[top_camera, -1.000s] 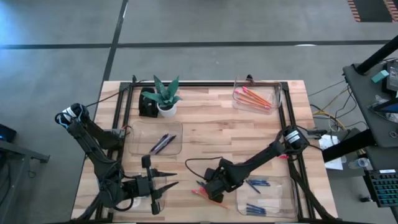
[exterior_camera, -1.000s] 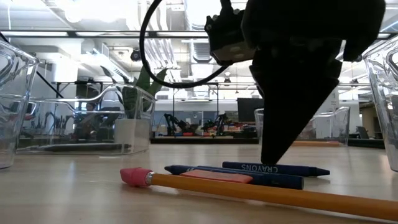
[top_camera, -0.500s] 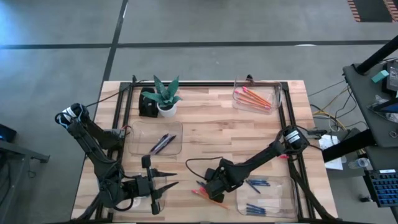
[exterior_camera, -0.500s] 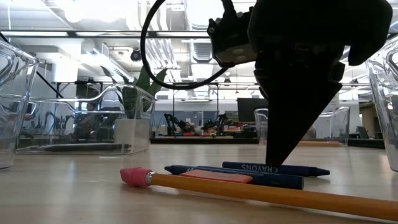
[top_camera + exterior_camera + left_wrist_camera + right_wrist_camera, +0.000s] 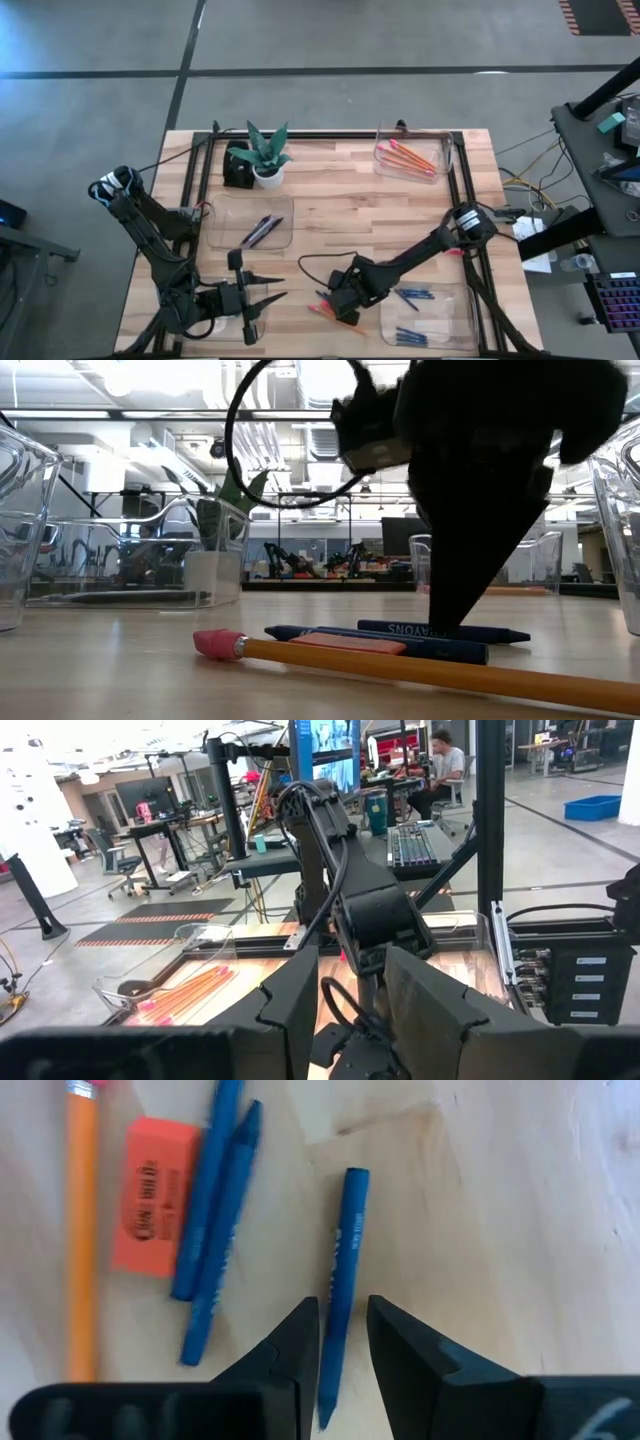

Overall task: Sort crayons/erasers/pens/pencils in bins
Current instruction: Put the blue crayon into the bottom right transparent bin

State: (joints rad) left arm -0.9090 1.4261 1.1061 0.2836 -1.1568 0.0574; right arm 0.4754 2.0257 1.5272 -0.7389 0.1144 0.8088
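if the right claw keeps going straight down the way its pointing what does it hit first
Most likely the lone blue crayon: the right claw points down at the table with its fingers either side of that crayon's near end. Whether they already touch it is hard to tell. The wooden tabletop lies right beneath.

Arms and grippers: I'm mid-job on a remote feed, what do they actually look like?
Both arms are dark, near-black jointed links. The left arm has a pale, whitish joint cap near its base. The right arm has a similar light ring at its upper joint, and a thin black cable loops beside its wrist. The left gripper and right gripper each end in two dark, wedge-shaped tapering fingers.
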